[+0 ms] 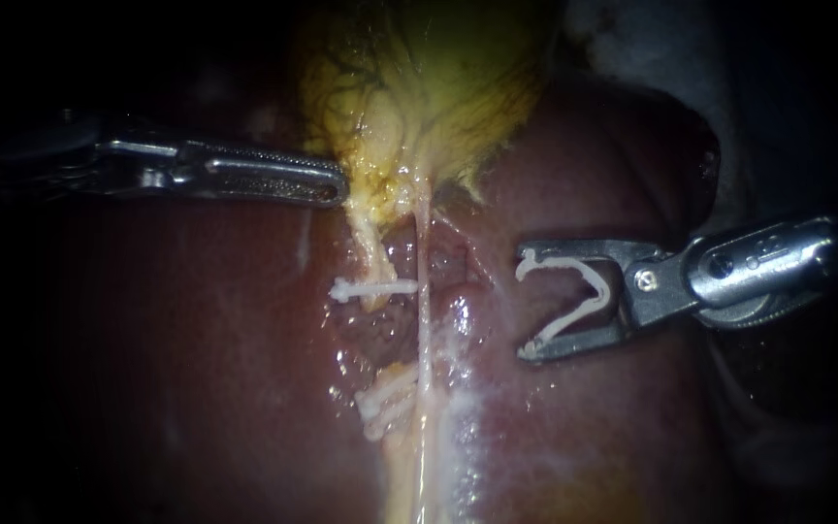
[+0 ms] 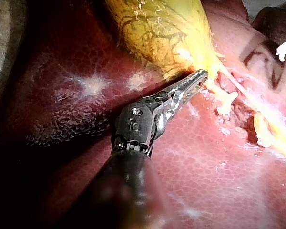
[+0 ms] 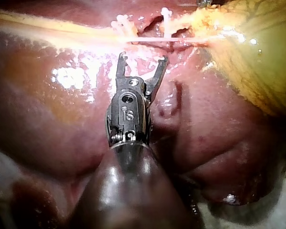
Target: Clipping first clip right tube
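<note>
Steel, ridged and pressed together, the left instrument's hand (image 1: 339, 186) pinched the edge of the yellow gallbladder (image 1: 429, 87) at its neck. For the step to go well, that pull would need to be steady, so the tubes ahead of that hand stood taut over the liver (image 1: 196, 369). Just beyond it ran a thicker tube crossed by a placed clip (image 1: 375, 288), with lower clips (image 1: 385, 403) further along. These were best left untouched. The right instrument's hand (image 1: 526, 304) was spread wide, and both jaws cradled a white loaded clip (image 1: 605, 291) whose mouth faced the tubes. In my judgement it needed to come in square, pass one leg on either side of the right tube (image 1: 425, 330) alone, and show both tips past the strand before squeezing.

The right tube lay ahead of the right instrument's hand, apart from it, with wet raw tissue between. It lay just beside the clipped tube, on the side nearer that hand. It was thin, pale and glistening, and ran straight from the gallbladder's neck, with no clip seen on it. It looked slight enough to tear under a careless tug.
</note>
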Action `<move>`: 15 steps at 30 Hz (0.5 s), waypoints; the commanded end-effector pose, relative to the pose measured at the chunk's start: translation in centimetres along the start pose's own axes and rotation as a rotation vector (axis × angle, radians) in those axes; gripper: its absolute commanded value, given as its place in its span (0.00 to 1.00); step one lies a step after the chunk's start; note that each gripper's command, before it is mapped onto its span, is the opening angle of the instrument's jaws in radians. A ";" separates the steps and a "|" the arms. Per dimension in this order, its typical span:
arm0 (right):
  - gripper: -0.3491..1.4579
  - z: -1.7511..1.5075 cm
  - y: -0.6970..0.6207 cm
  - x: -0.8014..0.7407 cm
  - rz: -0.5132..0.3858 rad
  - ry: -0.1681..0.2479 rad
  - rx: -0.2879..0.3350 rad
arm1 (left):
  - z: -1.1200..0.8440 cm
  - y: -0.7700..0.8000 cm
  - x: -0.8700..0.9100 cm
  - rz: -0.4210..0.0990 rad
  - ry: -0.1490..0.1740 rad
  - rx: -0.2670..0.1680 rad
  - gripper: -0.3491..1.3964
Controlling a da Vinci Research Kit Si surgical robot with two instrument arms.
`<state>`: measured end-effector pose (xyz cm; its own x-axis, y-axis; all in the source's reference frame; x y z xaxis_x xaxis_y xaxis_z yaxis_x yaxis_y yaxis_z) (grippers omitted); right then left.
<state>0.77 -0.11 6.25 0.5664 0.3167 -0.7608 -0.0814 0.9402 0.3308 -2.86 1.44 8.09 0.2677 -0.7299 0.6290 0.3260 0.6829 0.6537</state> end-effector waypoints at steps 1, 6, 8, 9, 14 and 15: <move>0.53 0.00 0.00 0.00 0.000 0.000 0.000 | -0.02 0.00 -0.02 -0.001 0.001 0.001 0.00; 0.53 0.00 0.00 0.00 0.000 0.000 0.000 | -0.24 -0.01 -0.16 -0.008 0.003 0.008 0.00; 0.53 0.00 0.00 0.00 0.000 0.000 0.000 | -0.40 -0.03 -0.27 -0.014 0.004 -0.004 0.00; 0.53 0.00 0.00 0.00 0.000 0.000 0.000 | -0.47 -0.03 -0.31 -0.017 -0.002 -0.008 0.00; 0.53 0.00 0.00 0.00 0.000 0.000 0.000 | -0.75 -0.08 -0.48 -0.023 -0.019 -0.026 0.00; 0.53 0.01 0.00 0.00 0.001 0.001 0.005 | -0.76 -0.08 -0.49 -0.023 -0.019 -0.026 0.00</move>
<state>0.78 -0.11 6.25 0.5656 0.3176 -0.7611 -0.0750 0.9388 0.3361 -2.32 1.72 7.41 0.2407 -0.7451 0.6220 0.3540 0.6641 0.6585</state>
